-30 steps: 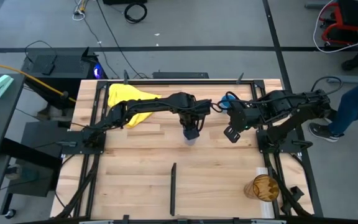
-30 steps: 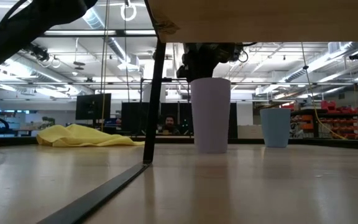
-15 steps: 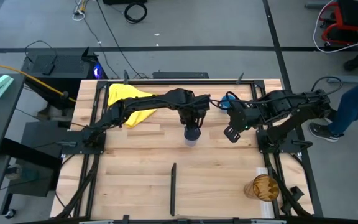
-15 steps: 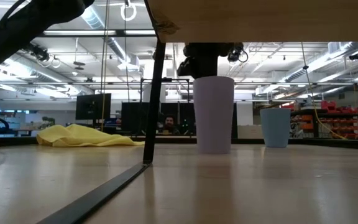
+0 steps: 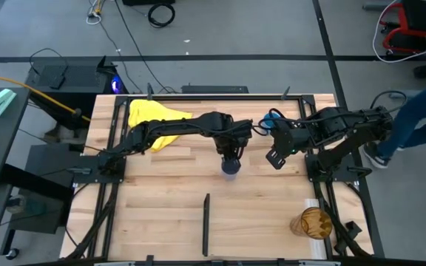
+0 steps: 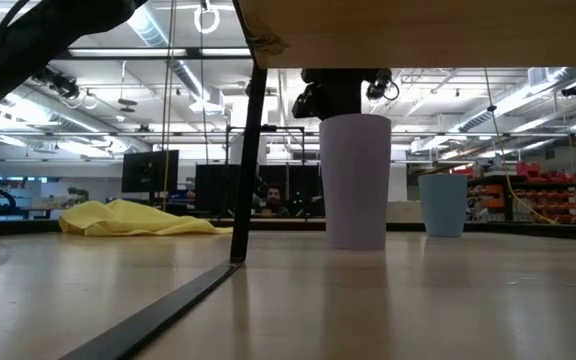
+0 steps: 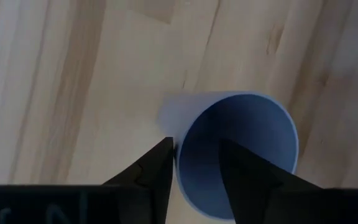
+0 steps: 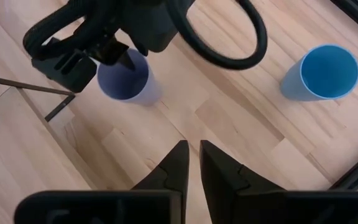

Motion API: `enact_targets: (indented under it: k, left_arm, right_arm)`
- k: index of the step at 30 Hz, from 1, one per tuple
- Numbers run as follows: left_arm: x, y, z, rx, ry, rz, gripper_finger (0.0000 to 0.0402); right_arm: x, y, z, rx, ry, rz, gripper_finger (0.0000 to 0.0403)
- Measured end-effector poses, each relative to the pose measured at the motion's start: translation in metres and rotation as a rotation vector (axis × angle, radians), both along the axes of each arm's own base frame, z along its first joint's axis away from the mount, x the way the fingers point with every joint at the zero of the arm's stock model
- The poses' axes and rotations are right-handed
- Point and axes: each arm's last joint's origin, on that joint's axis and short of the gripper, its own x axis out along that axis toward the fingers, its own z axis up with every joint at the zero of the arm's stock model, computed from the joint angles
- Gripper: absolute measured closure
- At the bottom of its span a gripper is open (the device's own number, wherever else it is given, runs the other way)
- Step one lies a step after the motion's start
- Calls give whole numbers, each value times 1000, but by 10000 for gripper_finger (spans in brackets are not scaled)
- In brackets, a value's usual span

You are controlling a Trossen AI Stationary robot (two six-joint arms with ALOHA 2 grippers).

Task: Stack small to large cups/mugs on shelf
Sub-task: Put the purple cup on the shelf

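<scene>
The lavender cup (image 6: 356,180) stands upright near the table's middle (image 5: 230,167). My left gripper (image 7: 194,146) reaches down onto its rim from above and is open around it. The small blue cup (image 5: 272,117) stands on its base toward the far edge, also visible in the right wrist view (image 8: 328,71). The amber tumbler (image 5: 311,222) sits near the right near corner. My right gripper (image 5: 275,158) hovers to the right of the lavender cup with its fingers shut (image 8: 193,146), touching nothing. My left gripper straddles the lavender cup's wall at the rim (image 7: 178,163), one finger (image 7: 241,171) inside the cup and one (image 7: 157,171) outside. The fingers come from above, pointing down. The cup stays upright, and its base looks to be on the table (image 6: 356,246).
A yellow cloth (image 5: 157,120) lies at the far left. A dark upright bar (image 5: 205,222) stands toward the near edge, shown as a post (image 6: 246,160) under a wooden board (image 6: 418,30) in the low view. A person's leg (image 5: 420,111) passes beyond the right edge.
My left gripper has moved toward the near edge and slightly to the right, carrying the lavender cup with it. The cup has stayed upright and now stands nearer the low camera. The person beyond the right edge has shifted.
</scene>
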Motion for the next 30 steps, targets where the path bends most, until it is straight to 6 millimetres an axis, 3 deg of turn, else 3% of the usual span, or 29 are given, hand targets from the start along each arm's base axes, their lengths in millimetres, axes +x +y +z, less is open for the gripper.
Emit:
enact_targets:
  k: [10, 19, 24, 30]
  left_arm:
    - [3, -5, 1, -34, -28, -12, 268]
    - [-3, 14, 19, -32, -72, 40, 251]
    - [-17, 29, 35, -29, -69, 72, 245]
    - [-49, 47, 57, -19, 39, 97, 247]
  right_arm:
    - [0, 0, 0, 0, -1, -1, 355]
    - [0, 0, 0, 1, -2, 0, 355]
    - [1, 0, 0, 4, -13, 0, 355]
    - [8, -4, 3, 15, -70, -14, 355]
